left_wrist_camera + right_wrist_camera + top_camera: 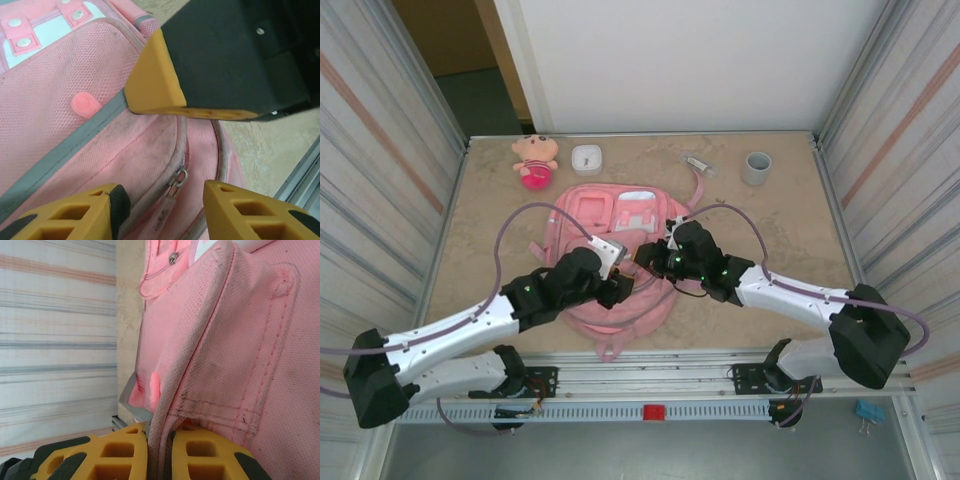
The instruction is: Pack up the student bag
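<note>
The student bag [620, 215], a large pink backpack, lies flat at the middle of the table. My left gripper [623, 288] hovers over its near part. In the left wrist view that gripper [165, 210] stands open, with a metal zipper pull [176, 182] in the gap and touching neither finger. My right gripper [646, 258] is at the bag's middle, shut on a raised fold of its pink fabric [240, 340]. The pinch [160, 450] shows plainly in the right wrist view. One of the right gripper's fingers [155, 85] hangs close above the bag [60, 100] in the left wrist view.
A small pink plush doll [536, 160], a white case [586, 159], a clear pen-like item [698, 163] and a grey cup [756, 168] stand along the table's far edge. Striped walls close both sides. A metal rail runs along the near edge.
</note>
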### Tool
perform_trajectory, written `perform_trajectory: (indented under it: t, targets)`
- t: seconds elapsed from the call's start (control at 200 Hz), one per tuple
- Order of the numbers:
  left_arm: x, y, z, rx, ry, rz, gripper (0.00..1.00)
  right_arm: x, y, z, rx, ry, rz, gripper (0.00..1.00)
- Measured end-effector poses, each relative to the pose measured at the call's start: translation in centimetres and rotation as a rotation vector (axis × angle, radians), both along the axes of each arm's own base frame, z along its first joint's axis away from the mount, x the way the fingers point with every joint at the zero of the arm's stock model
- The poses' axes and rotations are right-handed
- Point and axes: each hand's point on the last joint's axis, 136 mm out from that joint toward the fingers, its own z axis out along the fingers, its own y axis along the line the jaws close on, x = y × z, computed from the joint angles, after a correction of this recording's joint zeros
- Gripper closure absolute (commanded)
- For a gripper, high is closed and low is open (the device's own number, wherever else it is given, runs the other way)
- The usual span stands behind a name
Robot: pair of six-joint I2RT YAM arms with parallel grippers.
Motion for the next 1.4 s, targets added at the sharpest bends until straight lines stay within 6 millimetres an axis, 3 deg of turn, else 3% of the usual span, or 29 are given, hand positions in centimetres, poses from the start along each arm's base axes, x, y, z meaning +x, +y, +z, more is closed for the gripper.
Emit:
perform_trajectory:
  t: [0.241,0.441,0.782,1.032,1.132,1.398]
  targets:
    - [0.1,-0.4,-1.1,0.020,0.046,0.042,0.61,0.0,-0.2,0.0,-0.004,-0.003,-0.008,0.98]
    - [-0.4,-0.3,-0.6,0.028,0.037,0.064,0.53,0.0,-0.3,-0.1,-0.020,-0.017,-0.007,0.98]
    - [-2.2,3.3,2.0,-0.040,0.067,0.156,0.48,0.0,-0.3,0.1,-0.024,-0.030,-0.004,0.97]
    - [-2.4,3.4,1.0,-0.022,0.101,0.169,0.46,0.5,0.6,1.7,0.007,-0.040,-0.002,0.96]
    - [-2.4,3.6,0.5,-0.015,0.106,0.176,0.41,0.6,1.2,2.4,0.017,-0.048,0.006,0.96]
    - [-2.0,4.6,-1.0,-0.045,0.068,0.222,0.39,0.3,2.5,2.3,0.011,-0.047,0.027,0.97]
